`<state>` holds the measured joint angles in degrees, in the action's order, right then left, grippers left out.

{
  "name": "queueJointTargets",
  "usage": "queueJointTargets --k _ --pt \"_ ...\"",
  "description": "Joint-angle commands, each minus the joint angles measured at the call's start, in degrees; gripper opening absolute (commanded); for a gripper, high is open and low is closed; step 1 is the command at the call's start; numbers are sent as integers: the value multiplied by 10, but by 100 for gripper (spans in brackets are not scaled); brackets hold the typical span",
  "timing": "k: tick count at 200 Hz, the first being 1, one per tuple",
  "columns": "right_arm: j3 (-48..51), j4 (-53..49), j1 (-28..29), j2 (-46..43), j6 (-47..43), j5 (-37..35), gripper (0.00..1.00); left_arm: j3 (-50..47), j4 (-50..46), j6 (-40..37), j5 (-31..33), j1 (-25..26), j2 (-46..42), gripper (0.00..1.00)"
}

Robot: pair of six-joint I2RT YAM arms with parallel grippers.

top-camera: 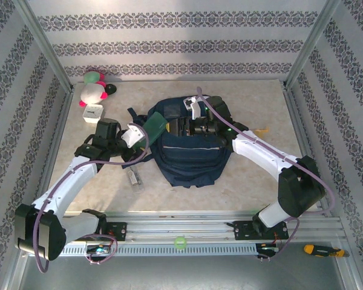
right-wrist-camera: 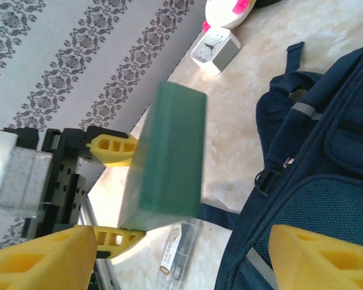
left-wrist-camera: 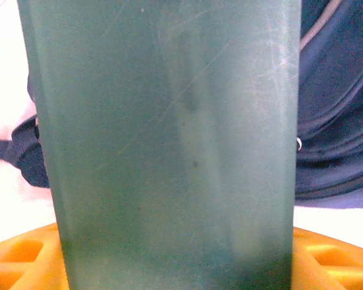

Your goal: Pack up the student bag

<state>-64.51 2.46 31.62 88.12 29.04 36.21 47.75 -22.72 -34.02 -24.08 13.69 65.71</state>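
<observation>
Near edge: slotted metal rail with a small green ring on it. An orange-and-black screwdriver lies at the near right. Farther in, on the beige marble-look table, a clear plastic tube-like case lies flat; its contents are too blurred to read.

The left gripper is clenched on a dark green matte rectangular box, with yellow hollow-ribbed fingers pressed on two opposite faces. The box is tilted, just left of the bag. In the left wrist view its surface is faintly scratched and its top and bottom are cut off.

The navy-blue fabric student bag lies flat at table centre. A mesh panel, a grey stripe and a zip pull show in the right wrist view, and its far top is hidden under the right arm.

The right gripper has its jaws spread wide with nothing between them, over the far top of the bag. Contact with the fabric can't be told.

Far left: a white square clock, then a white, pink and green plush toy by the patterned wall, cropped in the right wrist view.
</observation>
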Motion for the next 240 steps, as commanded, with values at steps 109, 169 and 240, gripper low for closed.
queueJointTargets --k 109,169,240 --pt "-3 1 -14 19 55 110 45 5 113 -97 -6 55 12 38" --pt "14 5 -37 6 61 98 22 23 97 -116 18 70 37 45" --pt "159 68 -141 -137 135 -9 18 52 112 -107 46 130 67 82"
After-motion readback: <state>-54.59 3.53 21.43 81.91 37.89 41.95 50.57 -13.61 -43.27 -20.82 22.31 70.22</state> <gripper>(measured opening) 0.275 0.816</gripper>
